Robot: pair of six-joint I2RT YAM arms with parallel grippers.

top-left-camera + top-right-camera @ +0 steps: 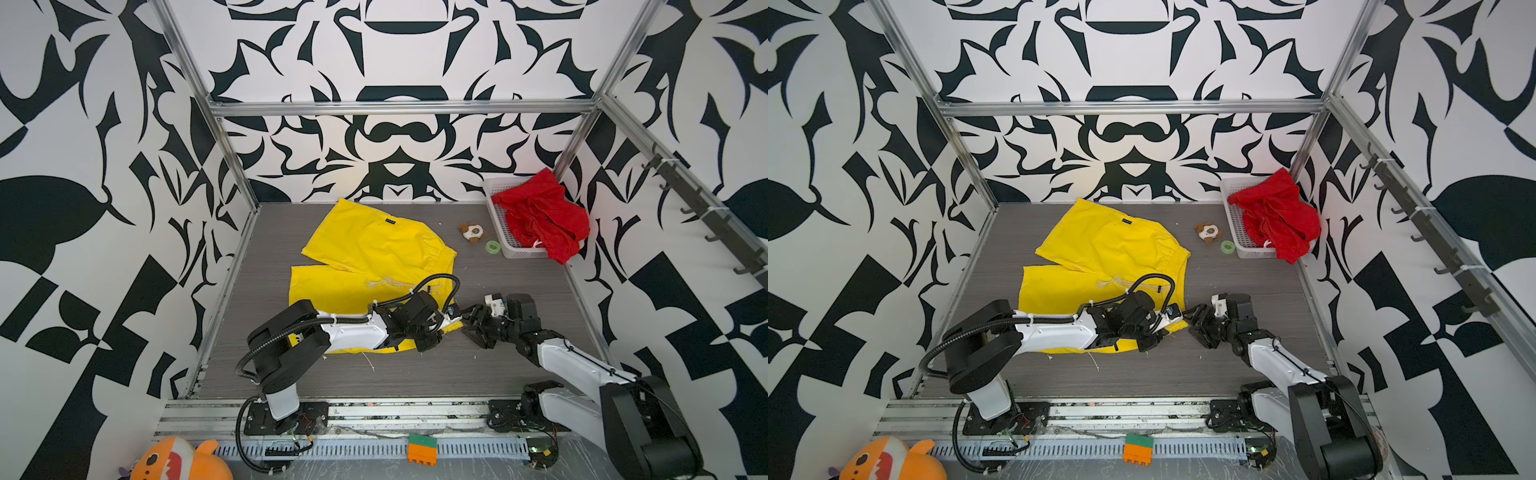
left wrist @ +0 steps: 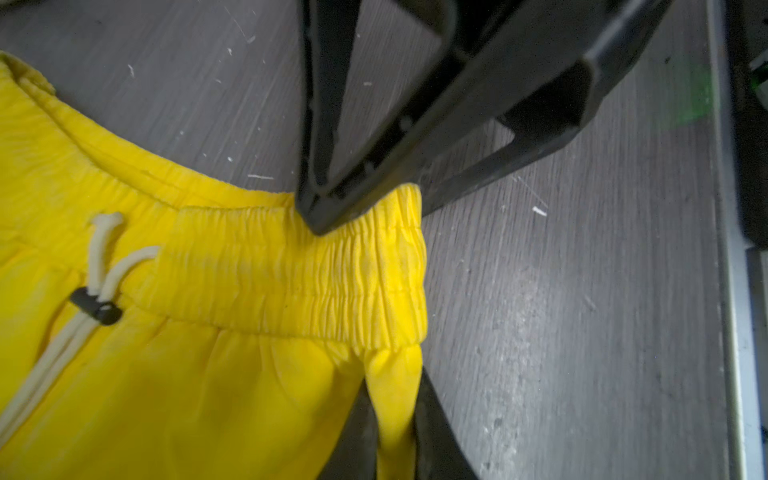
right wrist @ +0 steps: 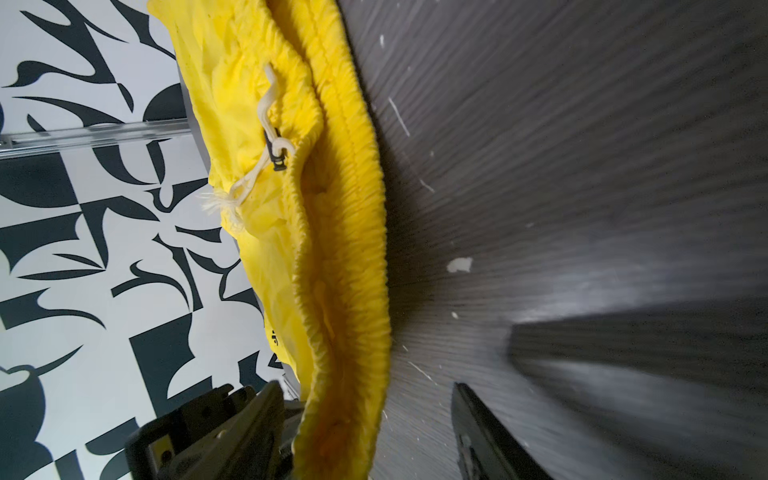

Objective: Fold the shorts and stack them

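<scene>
Top views bright and even; wrist views dimmer

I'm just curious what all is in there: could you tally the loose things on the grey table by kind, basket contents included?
Shorts: 2, the yellow shorts and the red shorts
Baskets: 1, the white basket
Toys: 1, the plush toy
Rings: 1, the green ring
Total: 5

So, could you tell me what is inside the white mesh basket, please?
The red shorts lie bunched in the white mesh basket, spilling over its rim. Anything beneath them is covered.
</scene>
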